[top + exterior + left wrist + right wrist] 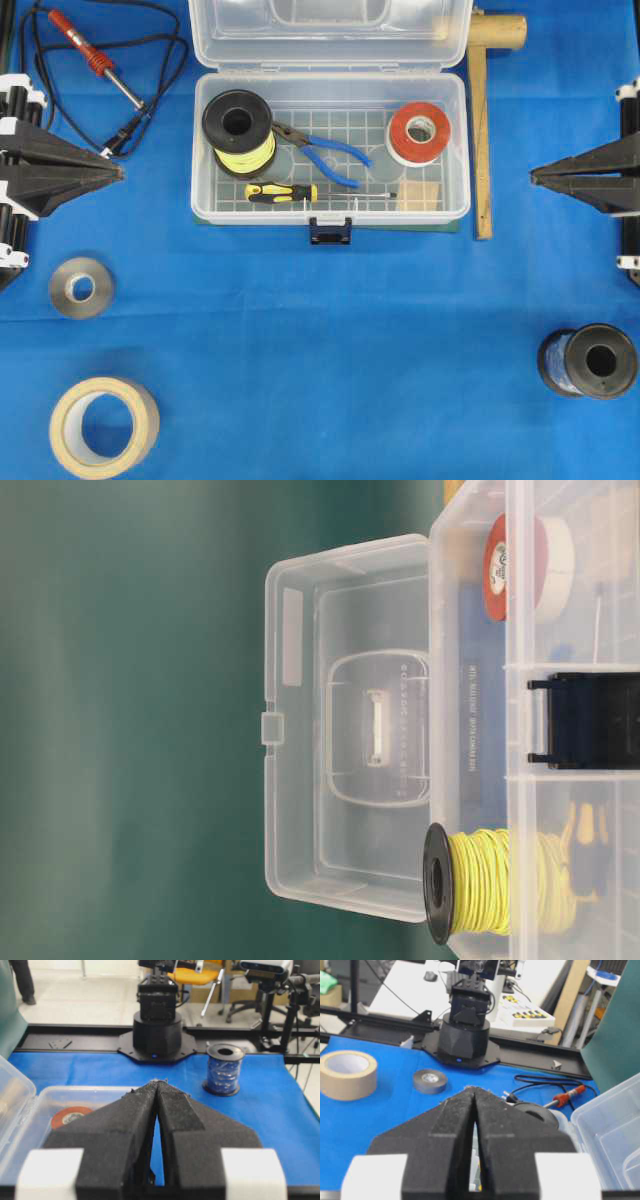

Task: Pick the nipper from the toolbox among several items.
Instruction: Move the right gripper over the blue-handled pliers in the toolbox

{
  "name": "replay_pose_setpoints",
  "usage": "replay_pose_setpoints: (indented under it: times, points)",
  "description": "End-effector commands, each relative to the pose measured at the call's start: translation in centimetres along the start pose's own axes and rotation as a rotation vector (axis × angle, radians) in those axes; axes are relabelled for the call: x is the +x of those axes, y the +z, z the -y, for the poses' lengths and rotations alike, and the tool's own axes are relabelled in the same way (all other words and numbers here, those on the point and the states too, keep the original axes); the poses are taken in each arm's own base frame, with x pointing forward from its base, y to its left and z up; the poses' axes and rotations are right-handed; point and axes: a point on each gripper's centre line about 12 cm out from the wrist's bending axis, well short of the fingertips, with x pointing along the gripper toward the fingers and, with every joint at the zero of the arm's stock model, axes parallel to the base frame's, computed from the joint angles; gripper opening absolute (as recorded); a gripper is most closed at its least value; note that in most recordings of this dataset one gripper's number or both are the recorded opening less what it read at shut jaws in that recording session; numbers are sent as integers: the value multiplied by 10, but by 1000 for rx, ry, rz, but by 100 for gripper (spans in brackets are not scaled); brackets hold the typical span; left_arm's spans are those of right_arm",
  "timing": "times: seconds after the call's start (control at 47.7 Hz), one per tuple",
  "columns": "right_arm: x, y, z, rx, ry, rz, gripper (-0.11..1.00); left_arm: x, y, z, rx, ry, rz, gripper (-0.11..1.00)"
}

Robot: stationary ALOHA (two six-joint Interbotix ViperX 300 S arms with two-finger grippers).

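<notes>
— Nothing's begun, I'd say; the left gripper (118, 172) sits off at its side of the blue cloth, foam pads pressed tip to tip, nothing between them; the right gripper (534, 177) mirrors it at the other side, just as closed and just as empty.

— And the nipper?

— There, in the toolbox (205, 205), lid thrown back; the nipper (322, 152) lies flat on the grid floor about mid-box, dark jaws pointing toward the black spool of yellow wire (239, 132) and nearly touching it, blue handles splayed toward the red-and-white tape roll (418, 132); the yellow-and-black screwdriver (282, 193) lies just in front, along the latch wall; the small tan block (419, 195) sits in the front corner by the tape.

— So the next move?

— My guess: one arm has to open up and reach over the box wall; the handles look the easier grab, with clear floor around them; the spool crowds the jaw end; it mustn't take the screwdriver by mistake.

— Any writing to read?

— From the table-level view there's raised lettering on the lid and a label on the tape roll's face; both too small to make out.
</notes>
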Motion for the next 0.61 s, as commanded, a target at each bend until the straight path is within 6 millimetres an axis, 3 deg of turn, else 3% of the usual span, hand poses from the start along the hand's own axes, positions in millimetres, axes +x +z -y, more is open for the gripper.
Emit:
replay_pose_setpoints:
  times: [0.0, 0.126, 0.336, 0.587]
  points:
    - [3, 5, 1, 10, -4, 11, 0, 3, 8, -1, -20, 9, 21, 0]
    - [15, 4, 7, 19, -36, -89, 0, 4, 8, -1, -19, 9, 20, 0]
    - [50, 7, 38, 64, -159, -306, 0, 4, 9, -2, -19, 11, 28, 0]
    - [111, -22, 74, 88, -239, -605, 3, 5, 8, -3, -19, 17, 35, 0]
